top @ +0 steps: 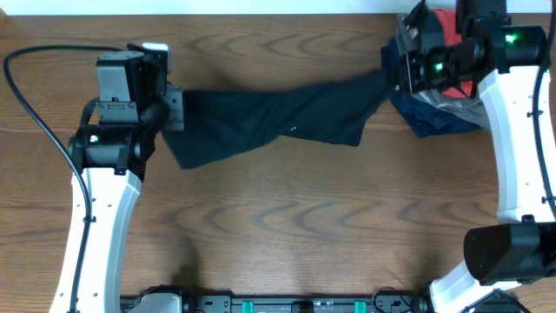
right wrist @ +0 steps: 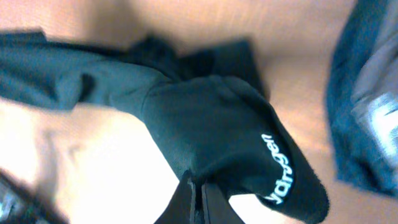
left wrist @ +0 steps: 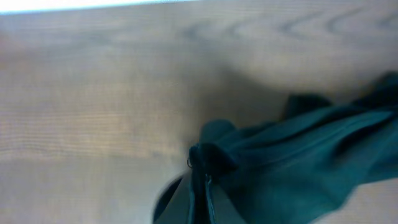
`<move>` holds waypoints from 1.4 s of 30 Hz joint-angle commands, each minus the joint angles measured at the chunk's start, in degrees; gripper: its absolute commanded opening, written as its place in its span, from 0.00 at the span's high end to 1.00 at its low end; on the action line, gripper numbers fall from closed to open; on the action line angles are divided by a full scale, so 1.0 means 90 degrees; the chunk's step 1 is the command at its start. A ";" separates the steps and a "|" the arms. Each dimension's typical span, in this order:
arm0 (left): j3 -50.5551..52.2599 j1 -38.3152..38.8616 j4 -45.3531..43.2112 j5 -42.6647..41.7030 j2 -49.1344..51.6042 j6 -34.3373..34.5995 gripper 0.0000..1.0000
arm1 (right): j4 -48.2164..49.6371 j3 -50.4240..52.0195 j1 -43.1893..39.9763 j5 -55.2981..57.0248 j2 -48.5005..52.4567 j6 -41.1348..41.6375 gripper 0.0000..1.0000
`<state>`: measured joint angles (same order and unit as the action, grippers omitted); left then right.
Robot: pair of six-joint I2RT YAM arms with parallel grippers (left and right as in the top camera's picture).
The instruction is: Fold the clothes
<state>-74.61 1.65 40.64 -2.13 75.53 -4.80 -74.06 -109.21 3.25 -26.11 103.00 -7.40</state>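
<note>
The black garment point(top: 278, 117) hangs stretched in a band between my two grippers above the wooden table. My left gripper point(top: 176, 109) is shut on its left end; the left wrist view shows the pinched dark cloth point(left wrist: 273, 168) running right from the fingers point(left wrist: 200, 180). My right gripper point(top: 398, 74) is shut on the right end near the back right. In the right wrist view the cloth point(right wrist: 205, 124) bunches over the closed fingers point(right wrist: 200, 193) and shows white logo lettering point(right wrist: 280, 168). The neck tag is hidden.
A pile of other clothes sits at the back right under my right arm: a navy garment point(top: 434, 117), a red shirt point(top: 447, 30) and grey cloth point(top: 460, 104). The navy and grey cloth also shows in the right wrist view point(right wrist: 367, 106). A black cable point(top: 26, 96) loops at the left.
</note>
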 commanded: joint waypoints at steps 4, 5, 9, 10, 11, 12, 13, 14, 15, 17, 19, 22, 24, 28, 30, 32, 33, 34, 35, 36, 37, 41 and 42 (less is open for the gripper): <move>-0.0080 -0.0027 0.0707 0.0148 -0.0034 0.0357 0.94 | -0.0318 0.1013 0.0823 0.0204 0.0197 -0.0420 0.98; -0.0080 -0.0029 0.0777 0.0151 -0.0034 0.0357 0.94 | -0.0289 0.1226 0.0981 0.0313 0.0197 -0.0372 0.99; -0.0080 -0.0107 0.0913 0.0151 -0.0034 0.0355 0.94 | -0.0134 0.2055 0.1472 0.0595 0.0197 -0.0177 0.99; -0.0080 -0.0141 0.0913 0.0151 -0.0034 0.0357 0.94 | -0.0066 0.2300 0.1579 0.0595 0.0197 -0.0131 0.99; -0.0080 -0.0175 0.0911 0.0148 -0.0034 0.0357 0.94 | -0.0015 0.2492 0.1661 0.0595 0.0197 -0.0097 0.98; -0.0080 -0.0204 0.0908 0.0151 -0.0034 0.0357 0.94 | 0.0046 0.2698 0.1749 0.0593 0.0197 -0.0039 0.99; -0.0080 -0.0228 0.0906 0.0148 -0.0034 0.0357 0.94 | 0.0095 0.2861 0.1817 0.0590 0.0197 -0.0032 0.98; -0.0080 -0.0255 0.0906 0.0148 -0.0034 0.0357 0.94 | 0.0136 0.3036 0.1885 0.0597 0.0197 -0.0015 0.99; -0.0080 -0.0279 0.0906 0.0151 -0.0034 0.0357 0.94 | 0.0163 0.3164 0.1931 0.0595 0.0197 0.0012 0.99; -0.0080 -0.0328 0.0901 0.0151 -0.0032 0.0355 0.94 | 0.0165 0.3376 0.1984 0.0600 0.0197 0.0015 0.98; -0.0080 -0.0376 0.0882 0.0148 -0.0027 0.0357 0.94 | 0.0228 0.3514 0.1979 0.0663 0.0197 0.0119 0.98; -0.0080 -0.0403 0.0833 0.0148 0.0010 0.0357 0.94 | 0.0233 0.3640 0.1982 0.0760 0.0197 0.0155 0.98; -0.0080 -0.0403 0.0804 0.0146 0.0051 0.0357 0.94 | 0.0204 0.3691 0.1982 0.0758 0.0197 0.0155 0.98; -0.0080 -0.0403 0.0736 0.0146 0.0163 0.0357 0.94 | 0.0066 0.3798 0.1982 0.0758 0.0197 0.0153 0.98; -0.0080 -0.0403 0.0714 0.0146 0.0216 0.0357 0.94 | 0.0036 0.3871 0.1982 0.0760 0.0197 0.0151 0.89; -0.0080 -0.0403 0.0709 0.0146 0.0243 0.0357 0.94 | 0.0044 0.3917 0.1979 0.0758 0.0197 0.0155 0.78; -0.0080 -0.0403 0.0704 0.0146 0.0255 0.0357 0.94 | 0.0097 0.3917 0.1974 0.0758 0.0197 0.0189 0.75; -0.0080 -0.0403 0.0699 0.0146 0.0262 0.0357 0.94 | 0.0155 0.3915 0.1974 0.0760 0.0197 0.0238 0.71; -0.0080 -0.0403 0.0695 0.0146 0.0274 0.0357 0.94 | 0.0260 0.3910 0.1967 0.0760 0.0172 0.0299 0.69; -0.0080 -0.0403 0.0690 0.0146 0.0284 0.0357 0.94 | 0.0352 0.3905 0.1962 0.0760 0.0163 0.0308 0.65; -0.0080 -0.0403 0.0690 0.0146 0.0289 0.0355 0.94 | 0.0461 0.3886 0.1938 0.0765 0.0143 0.0374 0.63; -0.0080 -0.0403 0.0687 0.0146 0.0294 0.0355 0.94 | 0.0891 0.3844 0.1787 0.0935 0.0100 0.0661 0.59; -0.0080 -0.0403 0.0687 0.0146 0.0294 0.0355 0.94 | 0.0986 0.3844 0.1751 0.1073 0.0092 0.0746 0.59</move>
<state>-74.59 -1.63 47.09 -1.48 78.02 -2.28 -66.26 -74.15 20.34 -18.79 104.62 -3.53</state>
